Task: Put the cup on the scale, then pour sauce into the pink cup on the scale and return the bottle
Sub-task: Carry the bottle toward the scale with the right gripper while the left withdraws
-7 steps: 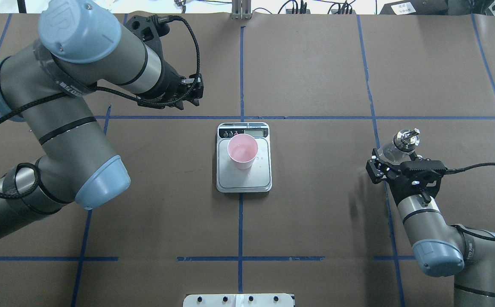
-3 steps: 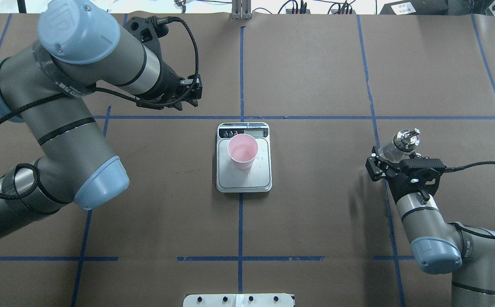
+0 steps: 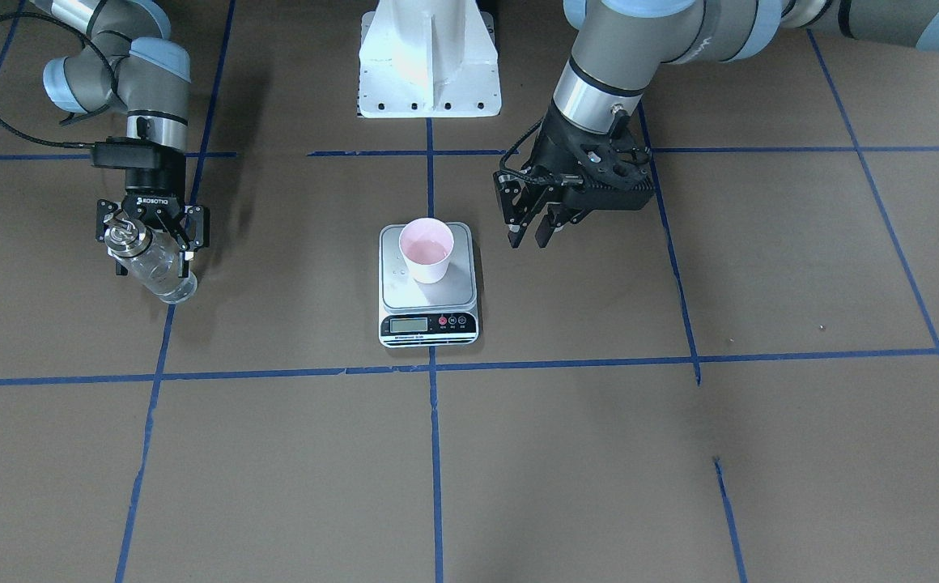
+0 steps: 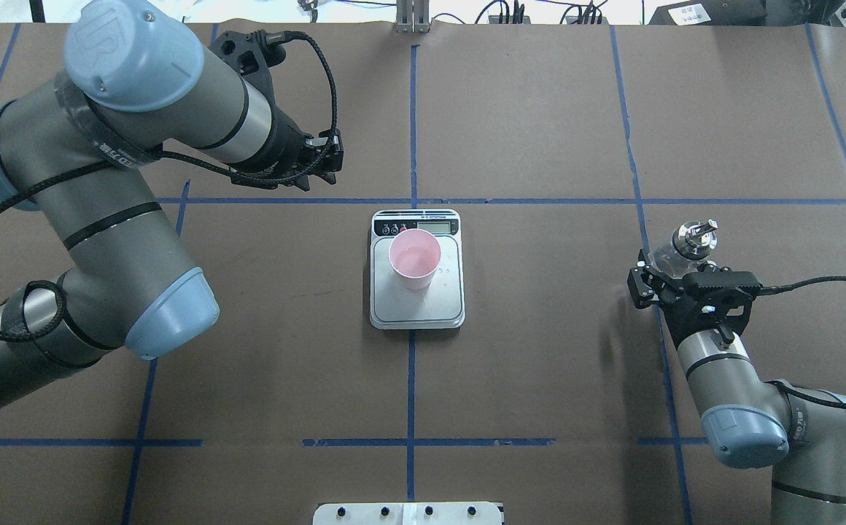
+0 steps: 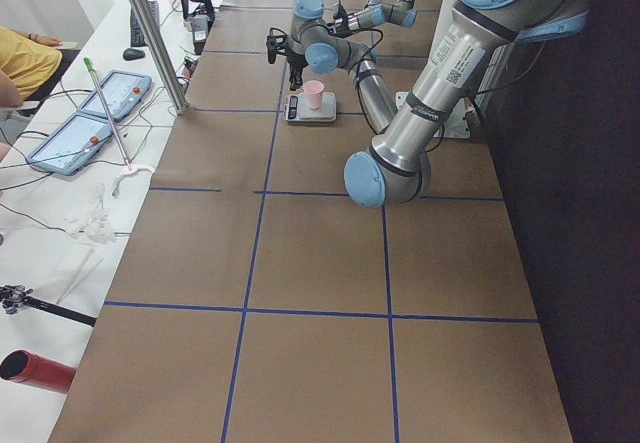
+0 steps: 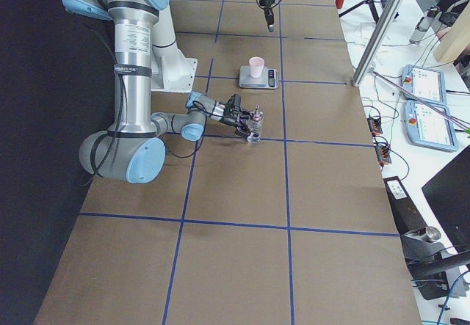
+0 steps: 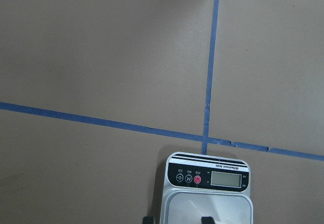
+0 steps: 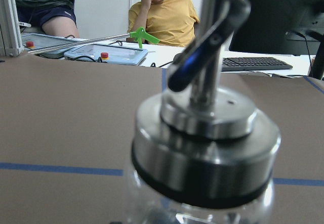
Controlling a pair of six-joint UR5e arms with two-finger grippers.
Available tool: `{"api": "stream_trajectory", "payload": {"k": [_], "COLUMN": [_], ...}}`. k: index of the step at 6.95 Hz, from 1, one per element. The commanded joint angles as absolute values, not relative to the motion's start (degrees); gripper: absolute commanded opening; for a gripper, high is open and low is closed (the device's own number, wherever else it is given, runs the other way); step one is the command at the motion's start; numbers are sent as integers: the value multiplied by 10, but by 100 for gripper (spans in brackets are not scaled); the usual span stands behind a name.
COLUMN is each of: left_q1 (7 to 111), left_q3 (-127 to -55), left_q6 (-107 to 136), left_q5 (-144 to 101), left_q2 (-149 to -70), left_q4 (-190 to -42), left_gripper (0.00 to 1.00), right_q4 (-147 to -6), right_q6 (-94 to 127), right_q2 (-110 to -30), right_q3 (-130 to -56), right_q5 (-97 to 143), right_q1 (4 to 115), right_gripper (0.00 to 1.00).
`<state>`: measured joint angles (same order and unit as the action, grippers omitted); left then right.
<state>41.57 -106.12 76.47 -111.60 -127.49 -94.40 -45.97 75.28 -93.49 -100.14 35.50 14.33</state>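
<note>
The cup (image 4: 414,259) was seen upright on the platform of the scale (image 4: 423,312), toward its display end, at the middle of the desk (image 4: 540,379). The bottle (image 3: 155,265) was found well apart from the scale, on the robot's right side. The right tool (image 3: 151,241) was closing around it just below the silver cap, and it stood upright on the desk. The left tool (image 3: 527,240) was held above the desk near the scale, fingers parted, with nothing between them.
</note>
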Motion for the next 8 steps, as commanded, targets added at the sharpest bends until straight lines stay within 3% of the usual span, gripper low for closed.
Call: {"api": "stream_trajectory", "payload": {"k": [1, 2, 6, 8], "left_q1": [417, 416, 417, 433], "left_q3": [-1063, -1067, -1083, -1124], "left_q6": [765, 765, 765, 746], "left_q5": [-1116, -1116, -1116, -1118], "left_q2": [-1274, -1274, -1265, -1225], "left_q4": [-943, -943, -941, -939], "left_gripper": [43, 43, 42, 41], "right_q4": [-461, -460, -470, -572], "right_q6": [738, 709, 613, 594], "right_q2": [-934, -933, -923, -885], "right_q3": [-996, -997, -1084, -1106], "right_q5": [355, 356, 362, 360], "right_q1": [142, 144, 159, 159], "right_gripper": [15, 0, 0, 0]}}
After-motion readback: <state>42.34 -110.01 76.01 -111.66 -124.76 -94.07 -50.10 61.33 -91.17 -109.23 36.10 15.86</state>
